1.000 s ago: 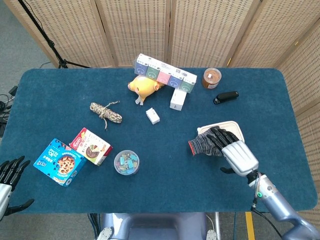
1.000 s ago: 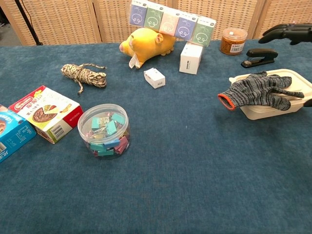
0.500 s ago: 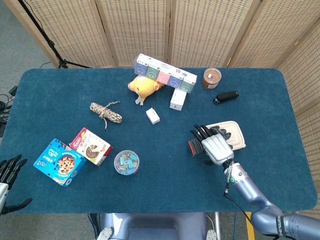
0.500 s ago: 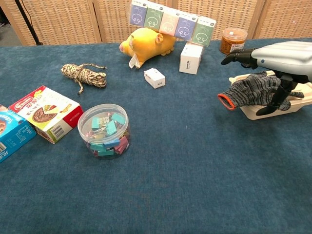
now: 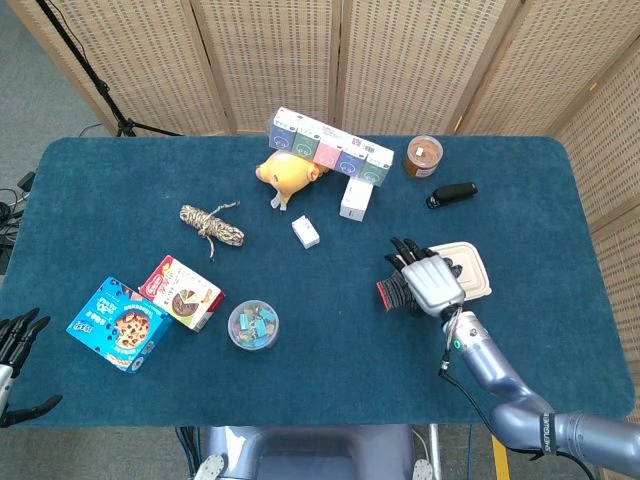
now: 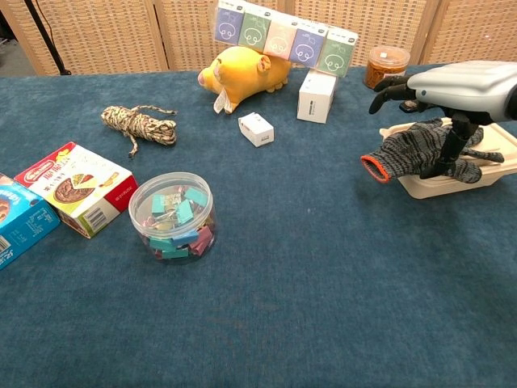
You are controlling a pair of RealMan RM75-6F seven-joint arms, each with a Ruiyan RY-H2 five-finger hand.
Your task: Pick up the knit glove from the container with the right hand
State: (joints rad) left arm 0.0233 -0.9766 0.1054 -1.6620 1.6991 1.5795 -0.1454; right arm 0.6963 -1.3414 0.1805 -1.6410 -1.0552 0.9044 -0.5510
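Now we see our right hand point(image 6: 452, 85) poised palm-down over the knit glove point(image 6: 420, 149), fingers spread forward and thumb reaching down onto the knit, with no grip closed. The glove drapes across the shallow beige container point(image 6: 477, 179), its orange-edged cuff hanging over the left rim toward the blue surface point(image 6: 283, 283). Our left hand point(image 5: 12, 345) sits open at the surface's near left edge.
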